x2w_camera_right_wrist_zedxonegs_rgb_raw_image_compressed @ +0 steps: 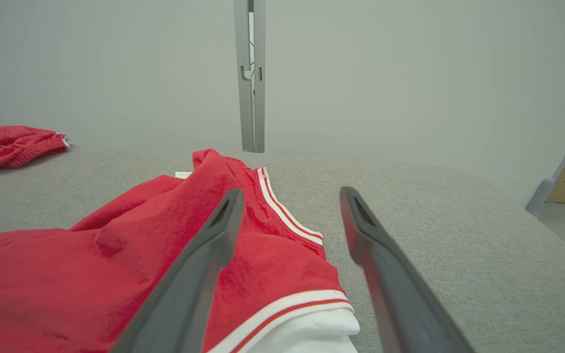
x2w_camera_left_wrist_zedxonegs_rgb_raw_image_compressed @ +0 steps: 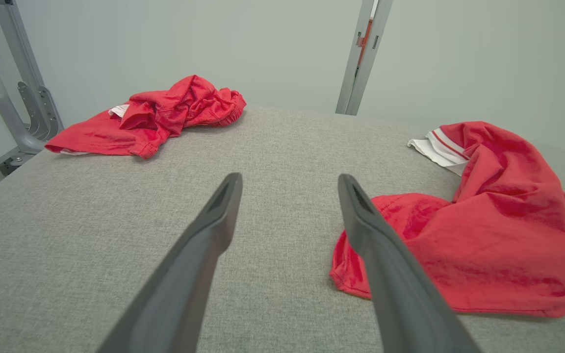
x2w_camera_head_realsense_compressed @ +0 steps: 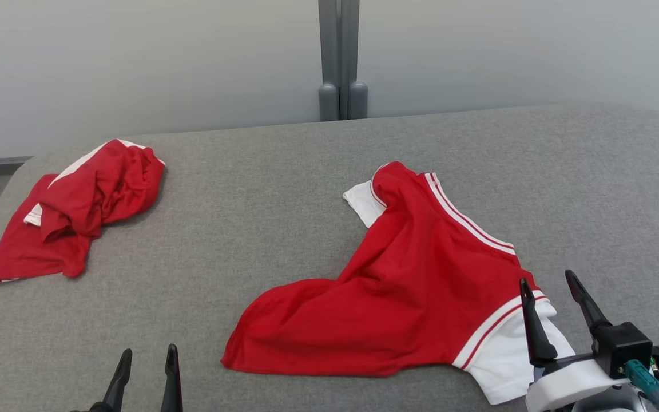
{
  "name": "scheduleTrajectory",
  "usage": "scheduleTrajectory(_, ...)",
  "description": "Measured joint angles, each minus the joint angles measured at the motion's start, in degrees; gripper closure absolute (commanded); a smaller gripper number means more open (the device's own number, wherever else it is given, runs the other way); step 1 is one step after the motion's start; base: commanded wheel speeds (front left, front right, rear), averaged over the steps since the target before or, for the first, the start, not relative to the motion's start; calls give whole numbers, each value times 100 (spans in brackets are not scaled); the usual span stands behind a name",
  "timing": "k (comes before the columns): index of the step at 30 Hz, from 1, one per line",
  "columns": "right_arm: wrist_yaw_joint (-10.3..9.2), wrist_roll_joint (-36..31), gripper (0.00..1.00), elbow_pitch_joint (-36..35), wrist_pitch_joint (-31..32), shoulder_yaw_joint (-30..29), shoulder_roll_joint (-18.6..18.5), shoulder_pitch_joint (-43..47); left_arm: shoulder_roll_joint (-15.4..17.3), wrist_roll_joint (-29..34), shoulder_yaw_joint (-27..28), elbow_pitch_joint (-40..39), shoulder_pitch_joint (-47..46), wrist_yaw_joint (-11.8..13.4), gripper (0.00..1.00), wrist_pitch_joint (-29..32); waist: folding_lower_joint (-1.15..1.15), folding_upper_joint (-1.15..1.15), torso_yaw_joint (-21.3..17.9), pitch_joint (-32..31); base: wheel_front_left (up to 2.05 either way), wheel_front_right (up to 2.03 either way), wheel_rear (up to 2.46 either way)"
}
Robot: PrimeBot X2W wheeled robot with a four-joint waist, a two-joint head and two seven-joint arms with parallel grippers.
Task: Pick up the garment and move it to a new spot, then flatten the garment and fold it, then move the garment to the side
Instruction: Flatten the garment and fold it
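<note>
Roughly at the middle of the gray cloth-covered table (x2w_camera_head_realsense_compressed: pixel 284 189), a little toward its right edge, lies the red garment (x2w_camera_head_realsense_compressed: pixel 415 286), a shirt-like piece spread out loosely and rumpled, with soft folds running across its body. Its broad hemmed end points toward the near edge and the left, while a raised hump of cloth stands at the end closer to the far edge. A white sleeve (x2w_camera_head_realsense_compressed: pixel 507 360) with red-and-white striped trim lies at the garment's near right end, close to the table's near edge. Another white sleeve (x2w_camera_head_realsense_compressed: pixel 362 205) peeks out at the far end, beside a second striped band. The right gripper (x2w_camera_head_realsense_compressed: pixel 548 278) is toward the near right corner, over that near sleeve, and its jaws stand wide open. In the right wrist view one finger lies over the red cloth and the other over bare table just beside the garment; whether either finger touches the cloth I cannot tell. The left gripper (x2w_camera_head_realsense_compressed: pixel 149 350) is at the near edge, left of the hemmed end and apart from it in the head view, its jaws likewise wide open with bare gray table between them. A second red garment (x2w_camera_head_realsense_compressed: pixel 78 212) lies bunched in a heap near the far left corner, well apart from the first. Behind the far edge rises a pale wall (x2w_camera_head_realsense_compressed: pixel 135 57), with a gray post (x2w_camera_head_realsense_compressed: pixel 339 57) at its middle.
</note>
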Motion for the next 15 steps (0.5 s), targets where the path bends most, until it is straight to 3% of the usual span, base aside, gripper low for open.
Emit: scheduleTrajectory(15,0,92,0,165,0,63,0,36,23,-70,-194,131,25,-22,0,0,0,0,31,0,0,0,0)
